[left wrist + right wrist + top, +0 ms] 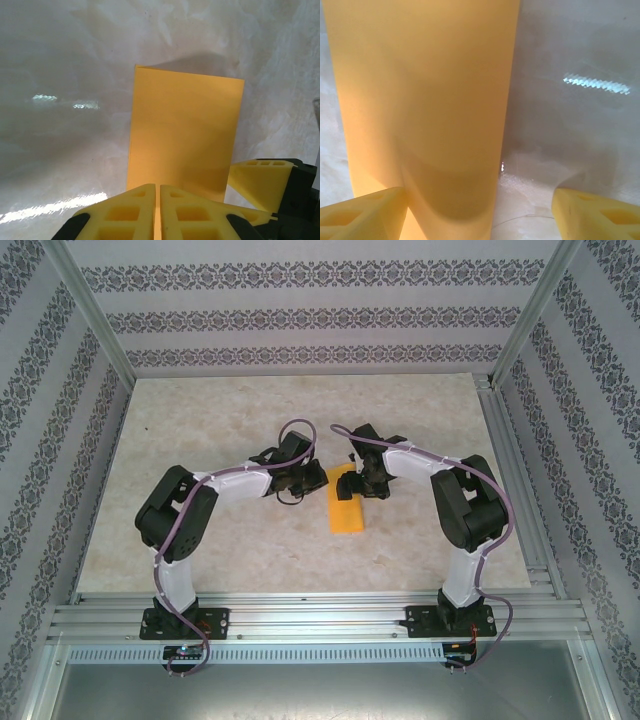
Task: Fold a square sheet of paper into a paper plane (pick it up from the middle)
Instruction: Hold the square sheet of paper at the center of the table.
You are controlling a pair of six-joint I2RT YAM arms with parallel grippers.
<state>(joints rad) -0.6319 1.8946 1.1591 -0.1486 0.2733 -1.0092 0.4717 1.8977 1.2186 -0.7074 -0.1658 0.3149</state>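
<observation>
The square sheet of paper (347, 512) is orange-yellow, folded double into a tall rectangle at the table's middle. Its far end lifts off the marble top between the two grippers. My left gripper (318, 480) is shut, and in the left wrist view the paper (185, 130) shows beneath its closed yellow fingers (135, 210), with the fold along a long side. My right gripper (358, 483) is open. Its fingers (365, 215) stand wide apart, and the curved paper (425, 100) passes beside the left one. One right finger (257, 177) shows next to the sheet.
The table (200, 440) is pale marble, walled by patterned panels (300, 315) and metal posts. An aluminium rail (320, 615) at the near edge carries both arm bases. A side rail (515, 480) runs along the right.
</observation>
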